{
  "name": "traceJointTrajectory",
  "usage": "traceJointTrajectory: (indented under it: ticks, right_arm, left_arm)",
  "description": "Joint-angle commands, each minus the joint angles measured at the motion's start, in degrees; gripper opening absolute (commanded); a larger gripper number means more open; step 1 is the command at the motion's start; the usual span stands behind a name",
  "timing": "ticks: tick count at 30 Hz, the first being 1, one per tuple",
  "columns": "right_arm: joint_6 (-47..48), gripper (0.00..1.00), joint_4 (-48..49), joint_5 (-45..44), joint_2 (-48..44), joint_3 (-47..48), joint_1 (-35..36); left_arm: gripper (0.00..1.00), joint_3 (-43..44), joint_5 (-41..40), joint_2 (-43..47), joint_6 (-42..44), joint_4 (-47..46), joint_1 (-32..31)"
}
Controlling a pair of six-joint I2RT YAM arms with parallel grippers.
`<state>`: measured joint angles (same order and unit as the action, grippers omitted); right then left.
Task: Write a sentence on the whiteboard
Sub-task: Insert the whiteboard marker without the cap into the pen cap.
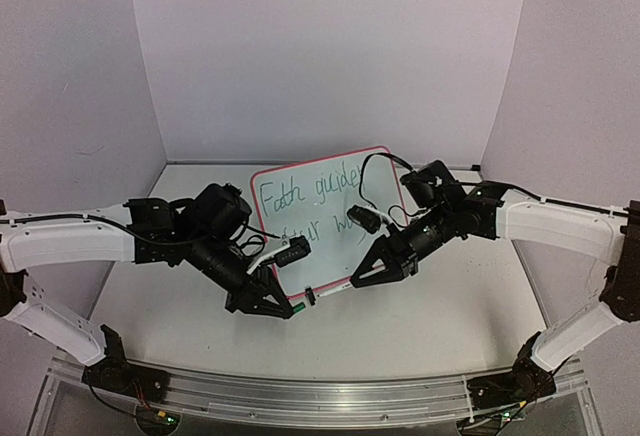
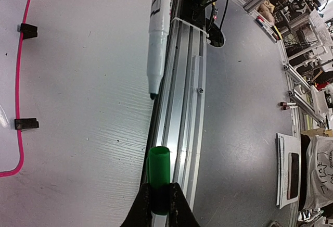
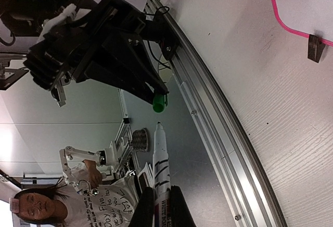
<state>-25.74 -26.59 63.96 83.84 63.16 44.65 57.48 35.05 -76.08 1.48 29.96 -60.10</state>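
Note:
The whiteboard (image 1: 325, 248) with a pink-red rim lies mid-table, and the green sentence (image 1: 305, 196) on it reads roughly "Faith guides / your way". My left gripper (image 1: 292, 308) is shut on a green cap (image 2: 158, 177), held over the board's near edge. My right gripper (image 1: 358, 281) is shut on a white marker (image 1: 330, 292), whose bare tip points at the cap with a small gap between them. The left wrist view shows the marker (image 2: 157, 34) above the cap. The right wrist view shows the marker (image 3: 161, 159) and the cap (image 3: 159, 102). The board's rim (image 2: 21, 81) and a black clip foot (image 2: 26, 124) show at its upper right.
An aluminium rail (image 1: 300, 396) runs along the table's near edge, under both grippers in the wrist views. White enclosure walls (image 1: 330, 56) stand behind and at both sides. A person (image 3: 36, 203) and lab clutter show beyond the table.

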Motion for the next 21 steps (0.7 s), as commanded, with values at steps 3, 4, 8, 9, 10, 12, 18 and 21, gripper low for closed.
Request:
traceJointTrajectory:
  ticks: [3, 4, 8, 9, 10, 12, 18, 21]
  right_arm:
    - [1.17, 0.0, 0.66, 1.16, 1.51, 2.82, 1.26]
    - [1.2, 0.0, 0.66, 1.17, 1.66, 2.9, 1.34]
    - [1.27, 0.0, 0.7, 1.42, 2.01, 3.13, 1.54]
    - [1.28, 0.0, 0.67, 1.43, 2.09, 3.19, 1.58]
    - [1.27, 0.0, 0.63, 1.43, 2.21, 3.25, 1.66]
    - [1.28, 0.0, 0.66, 1.56, 2.51, 3.25, 1.82]
    - [1.69, 0.0, 0.66, 1.86, 3.06, 3.2, 2.16]
    - [1.83, 0.0, 0.66, 2.02, 3.27, 3.21, 2.26]
  left_arm:
    - [0.0, 3.55, 2.72, -1.19, 2.09, -0.48, -0.28]
    - [0.0, 3.64, 2.79, -1.36, 2.18, -0.4, -0.28]
    - [0.0, 3.85, 3.1, -1.75, 2.39, -0.35, -0.28]
    - [0.0, 3.93, 3.14, -1.89, 2.39, -0.3, -0.28]
    - [0.0, 3.98, 3.16, -1.94, 2.41, -0.39, -0.28]
    - [0.0, 4.04, 3.22, -2.05, 2.41, -0.63, -0.29]
    - [0.0, 4.02, 3.38, -2.42, 2.17, -1.31, -0.28]
    - [0.0, 4.12, 3.63, -2.6, 2.11, -1.59, -0.28]
